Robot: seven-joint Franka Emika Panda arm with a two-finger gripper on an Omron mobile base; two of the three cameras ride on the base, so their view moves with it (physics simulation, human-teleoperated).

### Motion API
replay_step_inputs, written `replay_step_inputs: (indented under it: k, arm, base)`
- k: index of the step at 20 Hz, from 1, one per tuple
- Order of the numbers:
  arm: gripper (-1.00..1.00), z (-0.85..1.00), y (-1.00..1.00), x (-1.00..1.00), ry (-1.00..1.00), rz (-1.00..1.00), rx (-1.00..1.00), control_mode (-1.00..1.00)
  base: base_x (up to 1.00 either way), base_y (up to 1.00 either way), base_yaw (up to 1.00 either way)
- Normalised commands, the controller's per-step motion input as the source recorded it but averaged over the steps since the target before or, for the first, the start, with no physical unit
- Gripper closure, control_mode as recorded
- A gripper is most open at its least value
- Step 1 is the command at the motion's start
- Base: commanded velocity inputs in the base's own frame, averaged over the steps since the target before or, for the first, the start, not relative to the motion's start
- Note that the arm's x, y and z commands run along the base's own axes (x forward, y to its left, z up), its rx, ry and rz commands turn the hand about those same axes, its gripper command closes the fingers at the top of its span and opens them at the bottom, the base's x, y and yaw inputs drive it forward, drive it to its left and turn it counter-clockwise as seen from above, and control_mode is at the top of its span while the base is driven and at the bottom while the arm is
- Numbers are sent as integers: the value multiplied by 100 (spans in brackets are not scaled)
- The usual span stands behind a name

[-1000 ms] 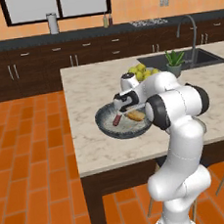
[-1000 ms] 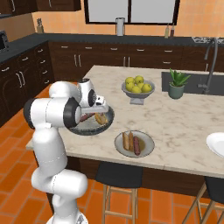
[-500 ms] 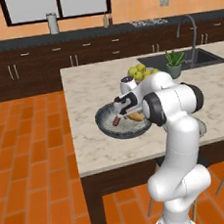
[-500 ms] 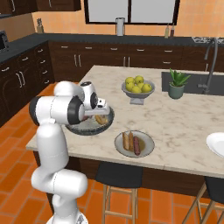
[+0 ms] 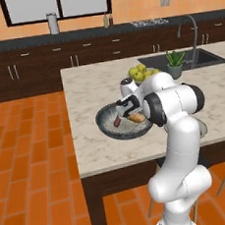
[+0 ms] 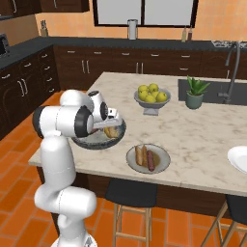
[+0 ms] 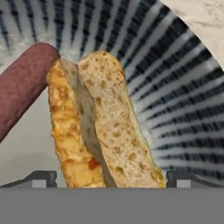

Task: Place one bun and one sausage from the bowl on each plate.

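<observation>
The gripper (image 7: 111,178) is seen lowered into the bowl (image 5: 106,126) on a marble island counter (image 6: 202,140), its jaws spread wide and holding nothing, one fingertip (image 7: 41,178) set to either side of the bun (image 7: 100,122). The bun's near end lies between the tips; the sausage (image 7: 22,85) lies just beyond and to one side, touching the bun's far end. Past the bowl, off to the arm's right, a greyish-beige plate (image 6: 161,164) is seen carrying a bun and a sausage, and a white plate (image 6: 237,159) is placed well to the right of it. A fruit bowl (image 6: 151,94) stands farther back.
</observation>
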Motion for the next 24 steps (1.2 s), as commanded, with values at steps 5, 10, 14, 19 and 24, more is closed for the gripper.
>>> replay_step_inputs:
  k: [5,10,14,19,24]
  arm:
    - [-100,-6,-2,0,0,3,-9,-100]
    - [-100,-37,0,0,1,5,-10,-100]
    - [-100,-28,0,-4,2,3,-3,-100]
    - [100,-5,0,-8,3,0,0,-100]
    - [100,12,0,-1,2,0,0,-100]
  base:
    - [0,0,0]
    - [0,0,0]
    - [0,0,0]
    - [0,0,0]
    - [0,0,0]
